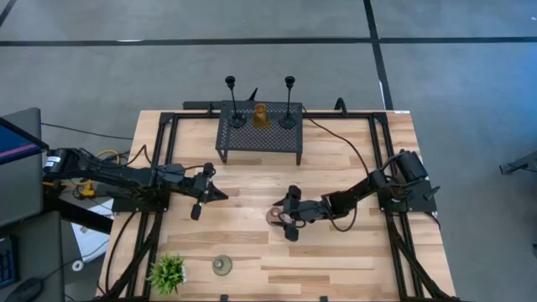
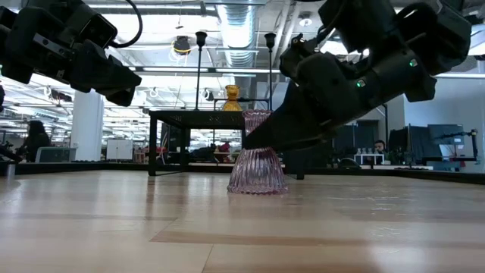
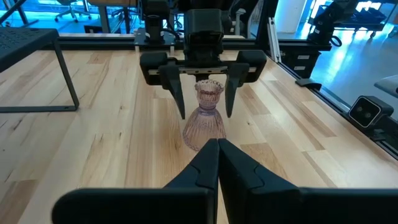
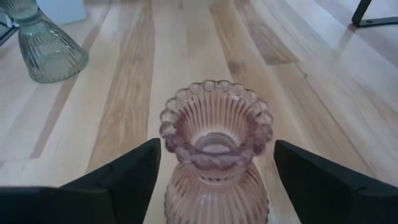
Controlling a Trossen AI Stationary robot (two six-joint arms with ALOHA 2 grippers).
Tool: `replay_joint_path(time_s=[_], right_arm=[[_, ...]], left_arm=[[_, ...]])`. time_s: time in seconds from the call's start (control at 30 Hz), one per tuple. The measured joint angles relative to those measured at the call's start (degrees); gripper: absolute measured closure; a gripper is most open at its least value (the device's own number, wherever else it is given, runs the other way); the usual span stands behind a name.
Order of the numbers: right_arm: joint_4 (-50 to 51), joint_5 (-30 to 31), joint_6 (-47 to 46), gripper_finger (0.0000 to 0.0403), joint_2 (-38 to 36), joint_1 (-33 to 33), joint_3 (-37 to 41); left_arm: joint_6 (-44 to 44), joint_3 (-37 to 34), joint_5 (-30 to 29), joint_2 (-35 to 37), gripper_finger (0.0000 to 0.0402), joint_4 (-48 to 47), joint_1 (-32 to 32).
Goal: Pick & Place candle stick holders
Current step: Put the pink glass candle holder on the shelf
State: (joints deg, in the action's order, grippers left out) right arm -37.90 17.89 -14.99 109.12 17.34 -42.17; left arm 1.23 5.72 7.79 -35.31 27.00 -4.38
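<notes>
The right gripper, jaws spread, straddles the pink ribbed holder standing mid-frame on the desk. Closing off-centre on the flared rim could tip it. The left gripper waits clenched.

Arms: both matte black, boxy jointed housings | left arm: orange-yellow patch and yellow wiring near its base | right arm: black cable alongside, small green lights on housing | right pincer: wide black crossbar, two tapering fingers | left pincer: wedge-shaped black fingers
</notes>
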Motion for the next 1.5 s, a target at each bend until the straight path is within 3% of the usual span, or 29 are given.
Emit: replay_joint_path(time_s=[0.43,1.0,1.5], right_arm=[[-0.6,0.0,-0.1,0.0164,-0.5,-0.6,0.0],[-1.0,0.1,0.0,0.0275,-0.5,-0.6,0.0],[-1.4,-1.3,0.5,0.0279,-0.5,-1.1,0.0]], left_arm=[[0.0,0.0,0.0,0.0,0.0394,0.0,0.0],[0.0,0.0,0.0,0.0,0.0394,0.0,0.0],[0.0,0.0,0.0,0.0,0.0394,0.0,0.0]])
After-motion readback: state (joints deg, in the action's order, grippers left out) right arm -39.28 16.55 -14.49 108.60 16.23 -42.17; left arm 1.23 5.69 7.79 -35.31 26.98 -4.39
